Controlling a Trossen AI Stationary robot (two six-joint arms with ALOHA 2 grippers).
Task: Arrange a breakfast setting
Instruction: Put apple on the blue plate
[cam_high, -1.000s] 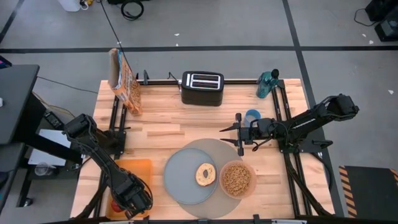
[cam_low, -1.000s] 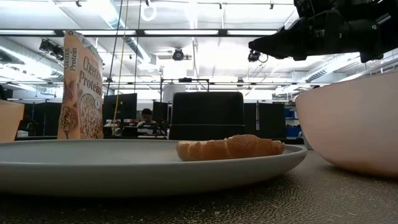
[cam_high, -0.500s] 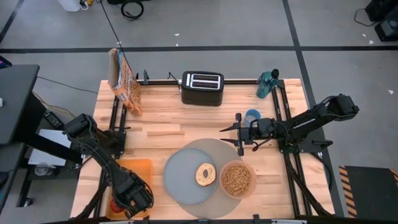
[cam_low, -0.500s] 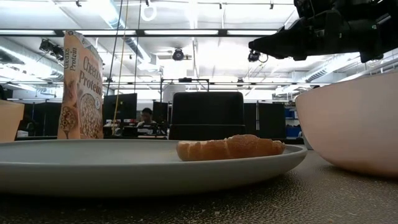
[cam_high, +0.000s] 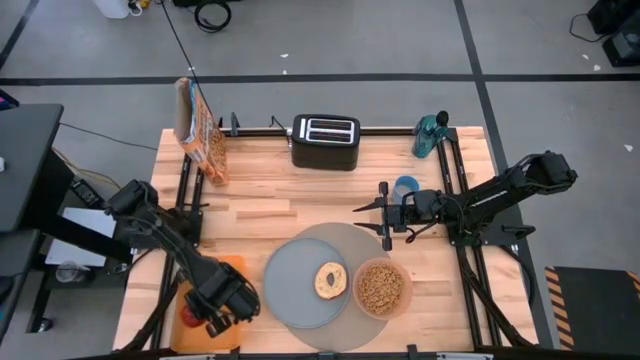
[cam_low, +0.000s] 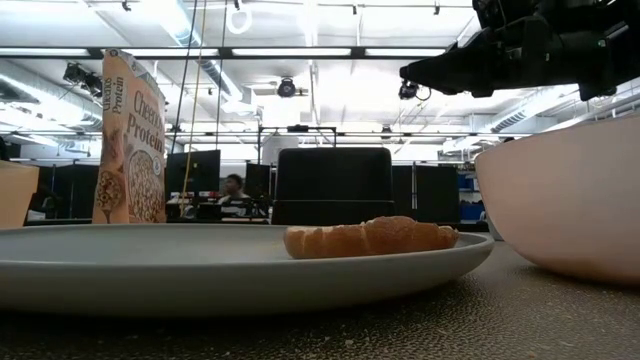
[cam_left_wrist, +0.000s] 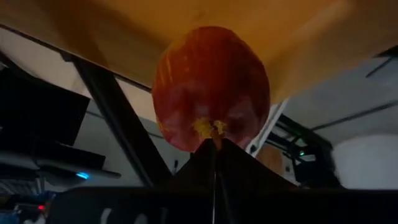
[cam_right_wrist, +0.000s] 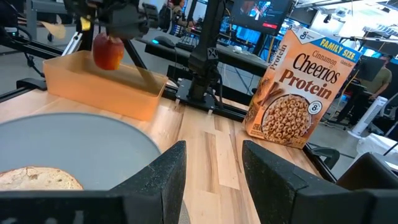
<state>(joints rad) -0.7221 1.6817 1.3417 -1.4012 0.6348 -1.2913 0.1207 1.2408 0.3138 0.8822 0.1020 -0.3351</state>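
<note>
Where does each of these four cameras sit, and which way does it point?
High: overhead, straight down; both arms, plate.
Low: table height, level across; plate, bagel, an arm above.
Left wrist: left gripper shut on apple.
Right wrist: right gripper, facing cereal box.
Shared: the apple shows in both wrist views.

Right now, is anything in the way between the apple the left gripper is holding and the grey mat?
Nothing visible blocks it. The left gripper holds the red apple above the orange tray, whose low wall lies below it, beside the grey mat.
</note>
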